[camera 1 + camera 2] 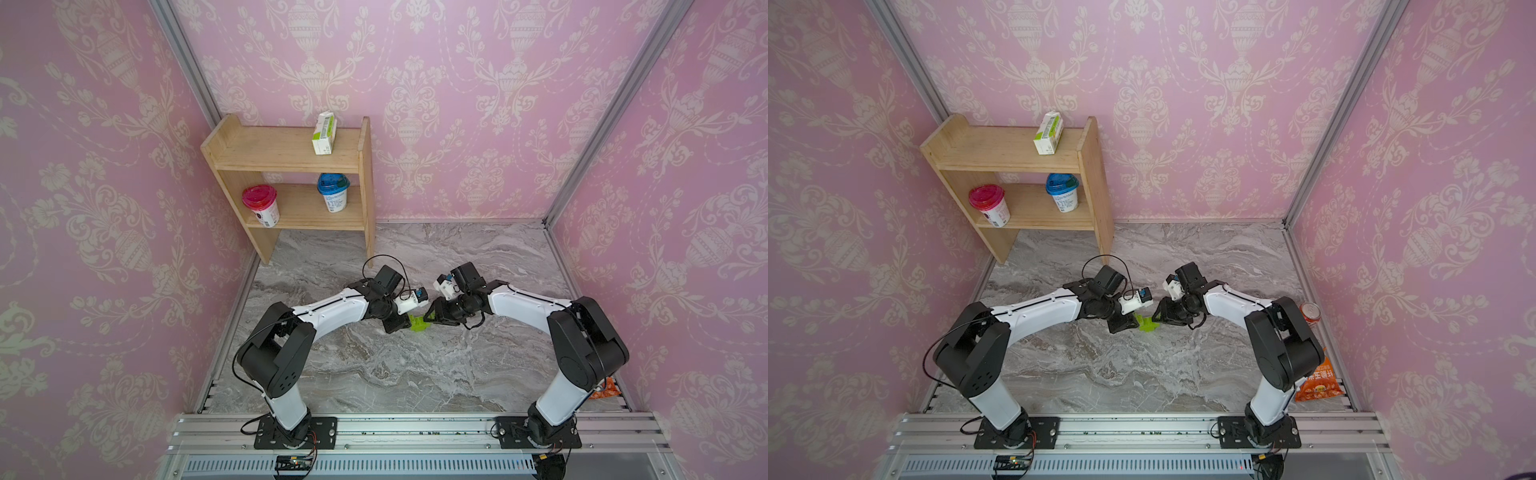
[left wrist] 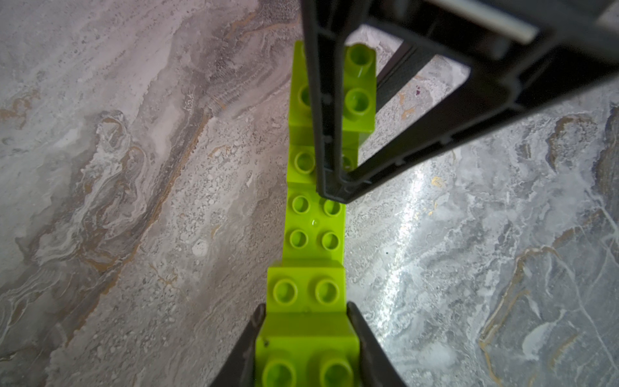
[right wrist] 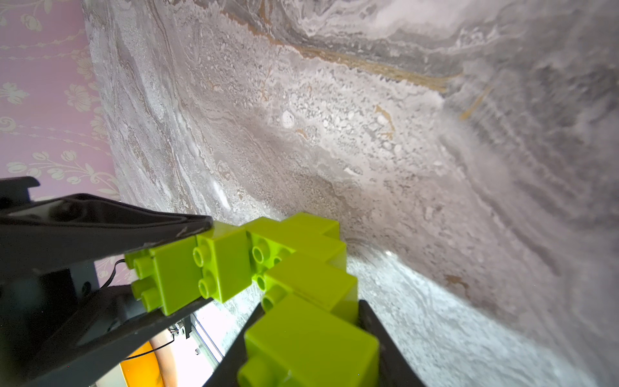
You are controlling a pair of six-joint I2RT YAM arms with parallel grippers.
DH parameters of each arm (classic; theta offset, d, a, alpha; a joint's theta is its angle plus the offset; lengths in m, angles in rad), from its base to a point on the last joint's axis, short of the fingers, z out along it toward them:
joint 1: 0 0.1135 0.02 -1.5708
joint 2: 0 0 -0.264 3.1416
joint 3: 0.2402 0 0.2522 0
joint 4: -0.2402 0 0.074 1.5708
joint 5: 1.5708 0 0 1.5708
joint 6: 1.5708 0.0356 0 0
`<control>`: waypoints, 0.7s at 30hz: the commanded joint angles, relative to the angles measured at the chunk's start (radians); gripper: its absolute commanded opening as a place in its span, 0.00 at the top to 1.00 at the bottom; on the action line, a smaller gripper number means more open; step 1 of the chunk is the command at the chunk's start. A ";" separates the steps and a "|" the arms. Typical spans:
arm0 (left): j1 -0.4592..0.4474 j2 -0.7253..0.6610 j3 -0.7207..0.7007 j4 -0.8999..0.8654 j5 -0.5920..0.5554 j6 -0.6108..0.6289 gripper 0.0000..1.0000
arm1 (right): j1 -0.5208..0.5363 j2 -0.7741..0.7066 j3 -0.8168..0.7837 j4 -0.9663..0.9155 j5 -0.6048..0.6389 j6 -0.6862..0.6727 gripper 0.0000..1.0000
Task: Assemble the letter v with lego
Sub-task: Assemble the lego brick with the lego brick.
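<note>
Marble tabletop [image 1: 374, 374], pink wallpaper [image 1: 104, 208] all round. Over on the left, the left gripper [image 2: 305, 306] is pinched narrow on the end brick of one arm of the lime-green letter v [image 2: 315, 221] — it hangs right between both grippers. The right gripper [image 3: 310, 311] is clamped on the other arm's end brick. Can't tell if it touches the table.

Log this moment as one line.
left fingers: shut on one tip of the green brick V | right fingers: shut on the other tip | V: stepped, one piece | touching table: cannot tell
</note>
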 commanded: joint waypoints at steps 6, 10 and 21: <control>-0.009 0.014 0.013 -0.095 0.026 -0.006 1.00 | 0.009 0.008 0.017 -0.009 0.018 -0.015 0.58; -0.009 0.020 0.017 -0.105 0.029 -0.013 1.00 | 0.009 0.007 0.018 -0.010 0.019 -0.015 0.58; -0.009 -0.010 -0.014 -0.065 -0.004 -0.049 1.00 | 0.009 0.008 0.014 -0.009 0.022 -0.015 0.58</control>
